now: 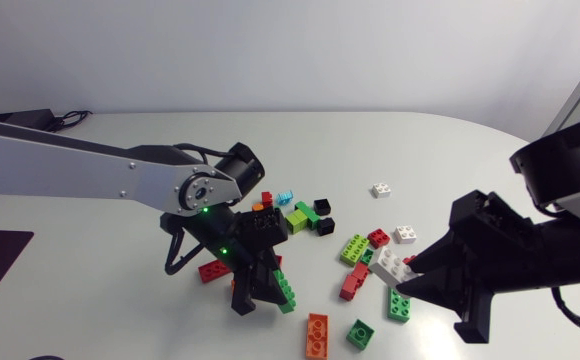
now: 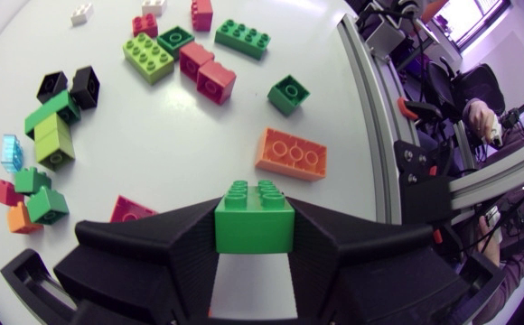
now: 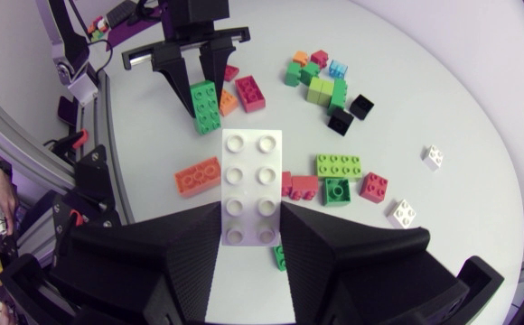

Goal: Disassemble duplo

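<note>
Two robot arms meet over a white worktop strewn with Duplo bricks, most of them already lying singly. The left arm and the right arm come in from opposite sides of the orange eight-stud brick. The left hand is just to that brick's left, and the right hand is well to its right.

Each hand is closed on a single brick. The right grips a white eight-stud brick by its long sides. The left grips a green brick low by the surface, though it is unclear whether it touches down. The two held bricks are apart, so a separation looks finished.

The next move probably calls for setting each brick on bare worktop and opening the hands. The likely next target is the green-and-lime stack on the far side of the orange brick, which looks joined. A small dark green four-stud brick sits just right of the orange one.
</note>
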Action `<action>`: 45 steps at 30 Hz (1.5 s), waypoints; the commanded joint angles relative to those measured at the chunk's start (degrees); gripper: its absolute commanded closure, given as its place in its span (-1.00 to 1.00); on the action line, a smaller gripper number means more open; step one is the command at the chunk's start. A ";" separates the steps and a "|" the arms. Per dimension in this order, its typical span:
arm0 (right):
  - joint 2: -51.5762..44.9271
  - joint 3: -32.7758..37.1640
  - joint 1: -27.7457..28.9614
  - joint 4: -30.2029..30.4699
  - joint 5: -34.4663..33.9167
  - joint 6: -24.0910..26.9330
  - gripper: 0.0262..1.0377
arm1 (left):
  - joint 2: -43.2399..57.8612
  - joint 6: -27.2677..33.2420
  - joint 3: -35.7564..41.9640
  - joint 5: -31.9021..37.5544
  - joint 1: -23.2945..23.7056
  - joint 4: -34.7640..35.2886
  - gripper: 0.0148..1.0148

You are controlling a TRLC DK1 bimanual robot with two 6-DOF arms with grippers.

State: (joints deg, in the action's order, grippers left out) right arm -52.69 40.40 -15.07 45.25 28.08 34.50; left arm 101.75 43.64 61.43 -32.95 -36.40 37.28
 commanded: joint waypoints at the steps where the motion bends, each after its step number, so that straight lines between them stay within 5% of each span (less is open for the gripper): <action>1: -1.45 -2.79 -1.28 -2.54 -2.41 -0.31 0.26 | 2.75 -1.45 -0.43 1.48 -0.95 1.13 0.24; 17: -13.14 -8.23 -6.37 -14.76 -13.40 0.57 0.25 | 1.52 -4.00 2.64 5.00 -0.34 1.92 -0.91; 28: -20.61 -10.87 -9.63 -20.56 -20.25 0.66 0.21 | 4.24 -9.45 11.08 11.77 1.86 -6.95 -0.92; 35: -20.61 -11.22 -10.86 -20.47 -22.80 0.48 -0.89 | 9.87 -11.47 16.35 15.81 1.51 -9.15 -0.92; 45: -9.01 -8.32 -13.85 -12.74 -24.56 -1.72 -0.92 | 17.69 -12.26 21.54 25.04 1.42 -13.55 -0.91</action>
State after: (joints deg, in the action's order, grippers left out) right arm -63.51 30.72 -28.12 30.83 4.21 34.04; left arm 117.27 32.86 80.62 -8.51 -34.92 24.49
